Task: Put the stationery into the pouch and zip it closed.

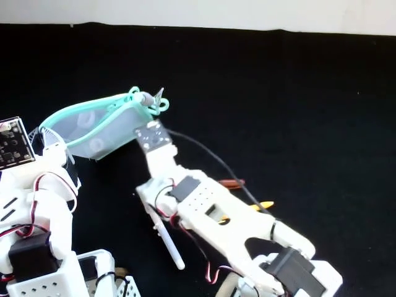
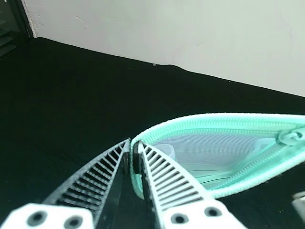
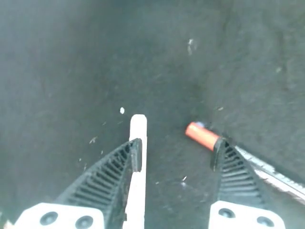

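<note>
White arms (image 1: 213, 213), ribbed jaws — black servos (image 1: 296, 267), red cables (image 1: 57, 174).

Items by count. One mint-green pouch (image 1: 102, 127). Three loose pieces of stationery lie on the table, all on the near side of the pouch: one white stick (image 1: 168, 241), one orange marker (image 1: 234, 183) and one yellow pen (image 1: 265, 205). Two grippers: one left gripper (image 2: 132, 155) at the pouch, one right gripper (image 3: 176, 148). One black table (image 1: 297, 93).
</note>
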{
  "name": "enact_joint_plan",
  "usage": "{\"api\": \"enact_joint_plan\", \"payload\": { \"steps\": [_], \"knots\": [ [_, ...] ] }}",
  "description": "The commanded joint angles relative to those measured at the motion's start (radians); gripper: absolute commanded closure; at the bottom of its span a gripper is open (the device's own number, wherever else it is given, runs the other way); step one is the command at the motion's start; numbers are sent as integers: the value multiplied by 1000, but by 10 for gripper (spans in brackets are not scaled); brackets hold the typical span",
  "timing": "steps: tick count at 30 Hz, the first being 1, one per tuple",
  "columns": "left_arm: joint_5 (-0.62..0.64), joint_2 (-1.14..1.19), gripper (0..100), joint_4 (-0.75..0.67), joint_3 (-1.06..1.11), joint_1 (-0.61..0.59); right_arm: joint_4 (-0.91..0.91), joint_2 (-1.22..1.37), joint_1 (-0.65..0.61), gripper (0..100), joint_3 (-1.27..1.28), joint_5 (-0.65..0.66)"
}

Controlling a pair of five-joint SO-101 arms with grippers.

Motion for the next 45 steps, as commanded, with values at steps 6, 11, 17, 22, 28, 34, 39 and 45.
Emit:
{"api": "enact_joint_plan", "payload": {
  "steps": [6,11,17,22,28,34,39,45],
  "knots": [
    [3,8,993,9,36,-2,-18,150,-16,762,-25,-11],
    [3,8,993,9,36,-2,-16,151,-35,762,-82,-11],
    [3,-45,993,14,39,-2,-13,151,-111,762,-119,-91],
    [3,-56,993,14,41,-1,-15,157,-151,762,-116,-101],
    [3,-56,993,14,41,-1,-16,162,-150,764,-110,-101],
    [3,-56,993,14,41,-1,-18,163,-147,796,-108,-97],
    [3,-56,993,14,41,-1,-18,197,-145,894,-116,-95],
    [3,-56,993,14,41,-1,7,300,-130,998,-189,-97]
  ]
}}
